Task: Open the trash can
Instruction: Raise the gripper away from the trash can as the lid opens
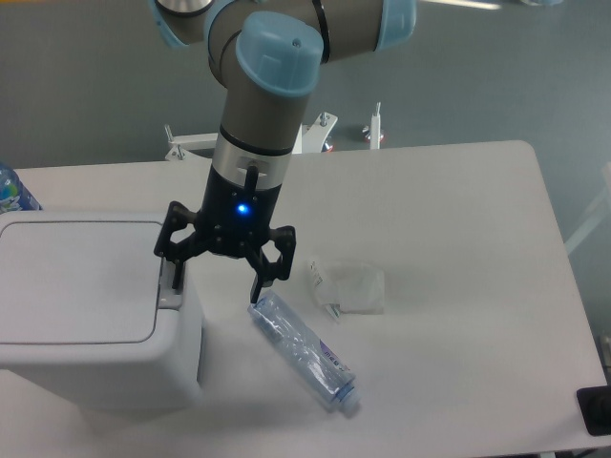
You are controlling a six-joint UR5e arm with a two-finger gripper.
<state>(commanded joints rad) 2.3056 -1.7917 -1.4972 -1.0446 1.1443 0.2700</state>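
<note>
**Gripper poised at the bin's latch edge, lid down**

Far left edge: a sliver of a blue-labelled bottle (11, 191), mostly cut off by the frame, standing behind the bin.

Left foreground: the trash can (91, 315), white and boxy with rounded corners, sits on the white table (458, 286) at its left end. Flat lid lies closed and level. A grey latch tab (169, 297) shows at the middle of the lid's right edge.

Centre: the arm (263, 105) comes in from the top of the frame, grey tube sections with pale blue joint caps, wrist pointing down at a clear tilt. A blue light glows on the wrist body. The gripper (216, 282) hangs below, black, jaws spread wide. Its left fingertip (176, 278) is over the latch tab at the bin's right edge; contact or a small gap cannot be told from this angle. The right fingertip (256, 288) is high above the table, only in line from this angle with the near end of a clear plastic bottle (304, 351).

That bottle lies on its side on the table, running diagonally down to the right, cap end lowest.

Right of the gripper: a crumpled clear plastic wrapper (347, 286), near the bottle but apart from it.

Bottom right corner: a dark object (595, 410) at the table edge, partly cropped.
</note>
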